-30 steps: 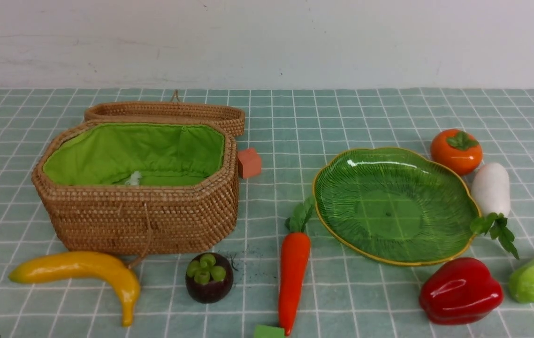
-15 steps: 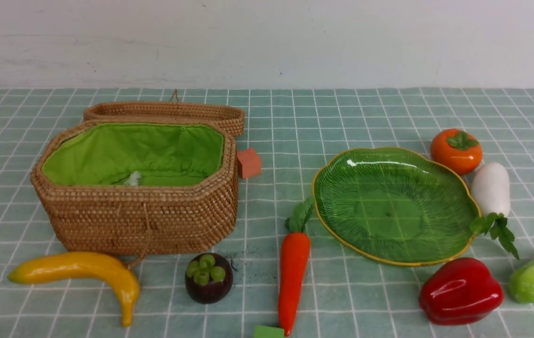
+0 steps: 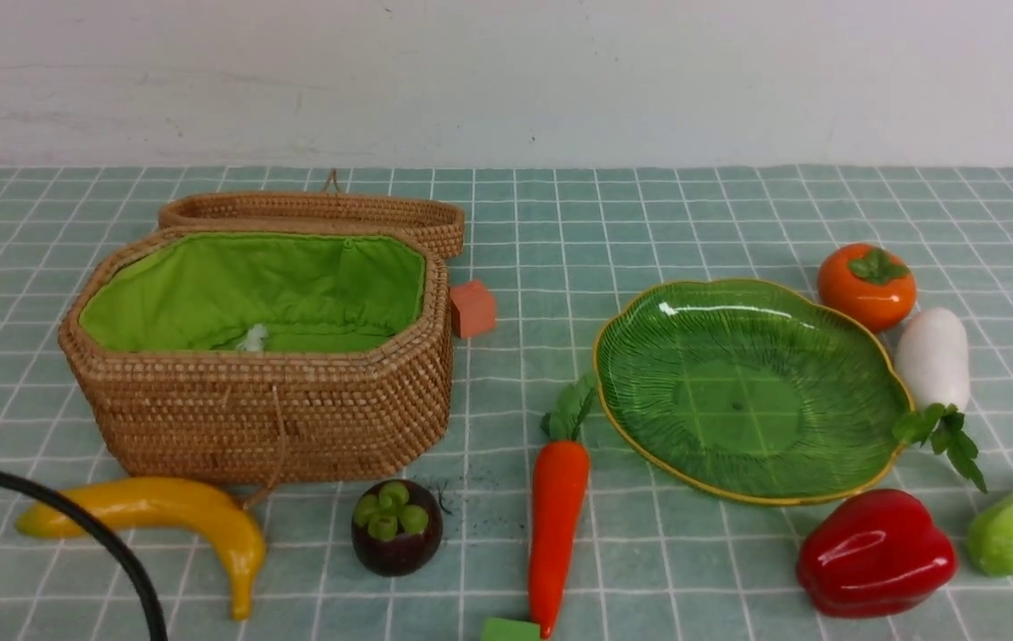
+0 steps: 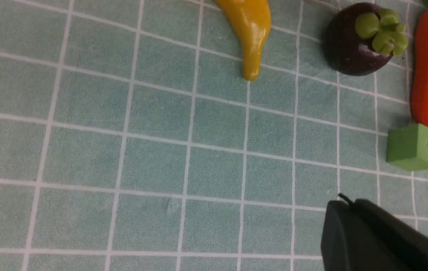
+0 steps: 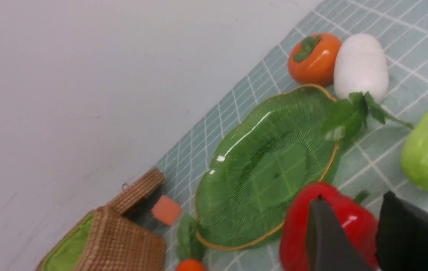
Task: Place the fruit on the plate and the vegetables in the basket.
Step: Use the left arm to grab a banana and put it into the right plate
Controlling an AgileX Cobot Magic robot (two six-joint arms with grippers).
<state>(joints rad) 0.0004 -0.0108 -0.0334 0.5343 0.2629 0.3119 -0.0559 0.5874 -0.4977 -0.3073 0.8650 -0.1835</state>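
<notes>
Beside the green glass plate, my released right tool is facing the glossy red bell pepper, slick skin risking slippage; left tool clenched, empty.

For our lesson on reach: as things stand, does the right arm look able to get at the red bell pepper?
Probably yes: the right hand is open and points at the red bell pepper, with nothing between them.
</notes>
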